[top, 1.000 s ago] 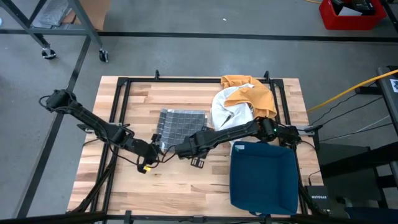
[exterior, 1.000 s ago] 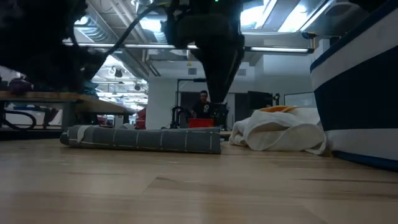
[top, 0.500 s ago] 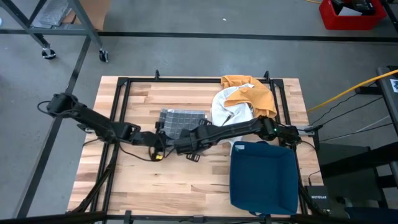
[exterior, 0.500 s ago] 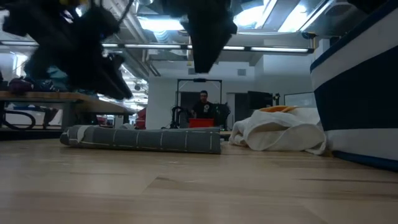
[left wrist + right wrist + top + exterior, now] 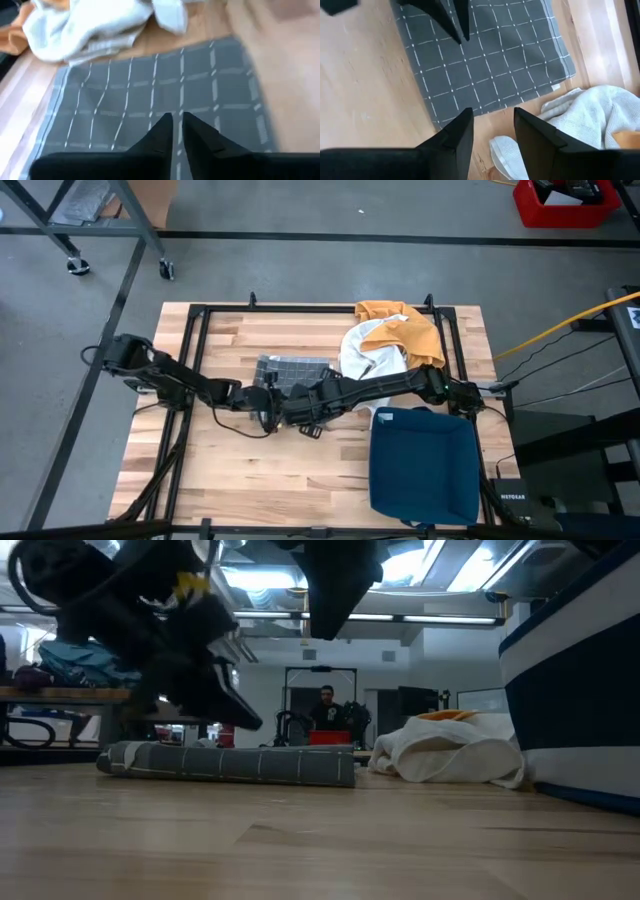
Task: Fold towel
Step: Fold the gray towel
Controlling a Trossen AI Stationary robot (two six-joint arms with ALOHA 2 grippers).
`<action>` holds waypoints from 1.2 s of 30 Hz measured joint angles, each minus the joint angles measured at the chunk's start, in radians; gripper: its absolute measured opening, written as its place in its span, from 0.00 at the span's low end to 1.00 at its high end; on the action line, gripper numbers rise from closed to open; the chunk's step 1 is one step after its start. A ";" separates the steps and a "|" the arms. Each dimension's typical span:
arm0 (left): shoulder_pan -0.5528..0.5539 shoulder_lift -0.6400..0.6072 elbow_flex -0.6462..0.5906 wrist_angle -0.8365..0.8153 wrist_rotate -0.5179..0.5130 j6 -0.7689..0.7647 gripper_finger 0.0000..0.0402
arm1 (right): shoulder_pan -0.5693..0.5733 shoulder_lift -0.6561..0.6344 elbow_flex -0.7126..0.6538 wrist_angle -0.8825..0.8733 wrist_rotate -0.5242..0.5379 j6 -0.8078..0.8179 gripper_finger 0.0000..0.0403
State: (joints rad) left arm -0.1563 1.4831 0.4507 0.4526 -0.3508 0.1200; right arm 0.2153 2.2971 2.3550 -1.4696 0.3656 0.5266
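Nearest the front edge of the wooden table (image 5: 300, 480), toward its right side, stands a dark blue fabric bin (image 5: 423, 465), whose white-trimmed wall fills the right of the low view (image 5: 580, 680). Farther in, at mid-table, the two arms meet over the near edge of the grey checked towel (image 5: 292, 376), which lies folded flat on the wood. The left gripper (image 5: 268, 408) comes in from the left and hangs just above the towel's near edge; in its wrist view its two dark fingers (image 5: 155, 137) are drawn almost together with only a thin slit between them and nothing held. The right gripper (image 5: 305, 412) reaches across from the right, just beside the left one, hovering over the towel's near edge with its fingers (image 5: 455, 137) parted and empty. Beyond, right of the towel, a heap of white cloth (image 5: 368, 355) lies on the table with an orange cloth (image 5: 405, 328) on top of it at the far edge.
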 joint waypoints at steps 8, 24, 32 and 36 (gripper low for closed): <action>0.066 0.108 0.000 -0.002 0.056 -0.001 0.01 | 0.000 0.000 0.000 0.004 0.000 0.000 0.35; 0.278 0.160 0.002 -0.014 -0.039 -0.070 0.01 | 0.000 0.000 0.001 0.002 0.000 0.000 0.35; 0.396 0.152 0.003 -0.146 -0.063 -0.058 0.01 | 0.000 0.000 0.001 0.001 0.000 0.000 0.35; 0.427 0.146 0.006 -0.227 -0.138 -0.060 0.00 | 0.000 0.000 0.001 -0.005 0.000 0.000 0.35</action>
State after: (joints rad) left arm 0.2706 1.6295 0.4564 0.2257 -0.4891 0.0603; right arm 0.2156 2.2971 2.3562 -1.4743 0.3660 0.5266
